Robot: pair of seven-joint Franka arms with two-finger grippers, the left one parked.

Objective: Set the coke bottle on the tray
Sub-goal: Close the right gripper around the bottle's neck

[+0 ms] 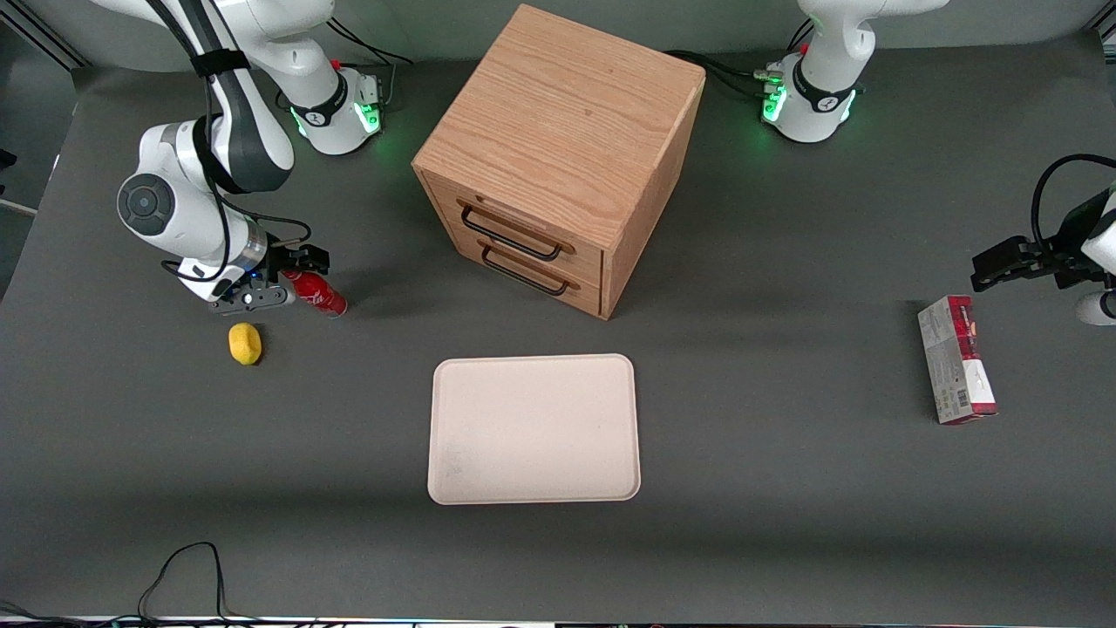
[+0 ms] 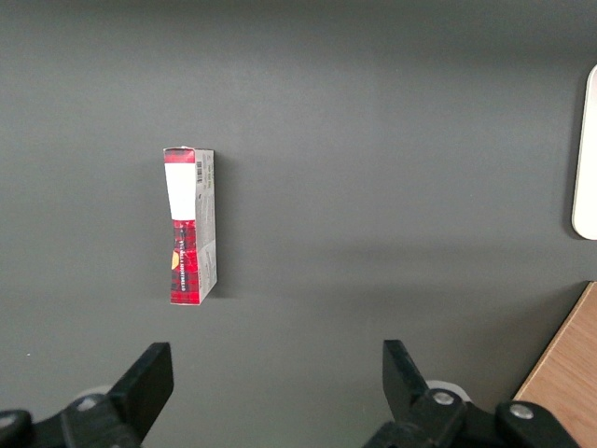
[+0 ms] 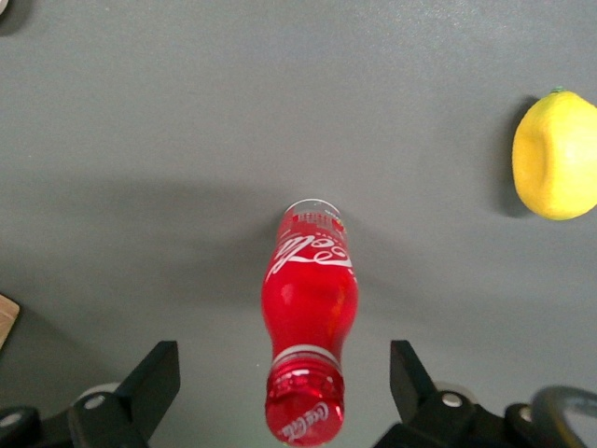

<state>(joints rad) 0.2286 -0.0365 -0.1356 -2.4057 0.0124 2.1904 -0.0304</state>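
Note:
The coke bottle (image 1: 318,296) (image 3: 309,299) is small, glossy red, with white lettering and a red cap. Its base rests on the dark table and its cap end points up into my right gripper (image 1: 286,279) (image 3: 283,373). The gripper is open, one finger on each side of the cap with a clear gap on both sides, touching nothing. The cream tray (image 1: 534,427) lies flat and bare, nearer the front camera than the bottle and toward the middle of the table. Its rim (image 2: 588,154) also shows in the left wrist view.
A yellow lemon (image 1: 245,343) (image 3: 555,154) lies close beside the bottle, slightly nearer the front camera. A wooden drawer cabinet (image 1: 558,157) stands mid-table, farther from the camera than the tray. A red-and-grey carton (image 1: 956,359) (image 2: 190,226) lies toward the parked arm's end.

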